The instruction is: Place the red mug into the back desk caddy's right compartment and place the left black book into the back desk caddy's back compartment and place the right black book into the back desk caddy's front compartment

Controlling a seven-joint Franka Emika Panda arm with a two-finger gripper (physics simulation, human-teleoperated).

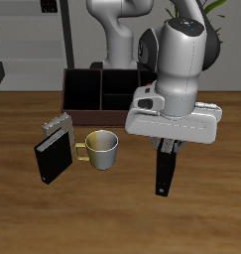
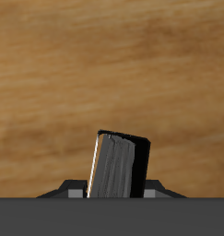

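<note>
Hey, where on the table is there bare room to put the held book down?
Bare wood runs along the table's front edge, in front of the pale mug and under the pincer holding a black book. It is crowded around the mug, where the other black book and grey book sit before the caddy.

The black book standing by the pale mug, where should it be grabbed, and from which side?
Come straight down and pinch the black book across its thin covers at the top edge. It stands upright, with the grey patterned book close behind and the pale mug alongside, so side approaches look crowded.
</note>
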